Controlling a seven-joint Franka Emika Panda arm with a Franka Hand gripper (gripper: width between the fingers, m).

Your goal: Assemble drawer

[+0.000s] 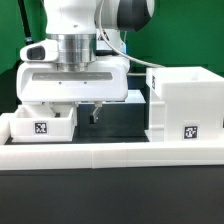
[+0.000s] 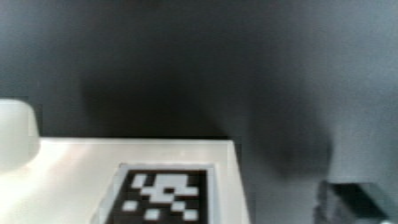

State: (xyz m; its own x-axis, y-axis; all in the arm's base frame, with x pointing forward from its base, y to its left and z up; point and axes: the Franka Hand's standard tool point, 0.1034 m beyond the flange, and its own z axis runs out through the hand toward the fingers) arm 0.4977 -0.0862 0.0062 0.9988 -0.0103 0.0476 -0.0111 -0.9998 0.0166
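The gripper (image 1: 97, 113) hangs over the dark table (image 1: 125, 120). It is open fairly wide. A small tray (image 1: 45, 122) has its right wall between the fingers and the tall housing (image 1: 185, 100) sits at the gripper's 3 o'clock. They are well apart. I think it needs to grab the tray next.

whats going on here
A white robot arm is partway through a drawer assembly. Its fingers hang low over the black table, astride the right wall of a small white plastic tray on the exterior view's left, with the tall boxy white housing on its right. They seem to hold nothing, and the tray is not yet in the housing.
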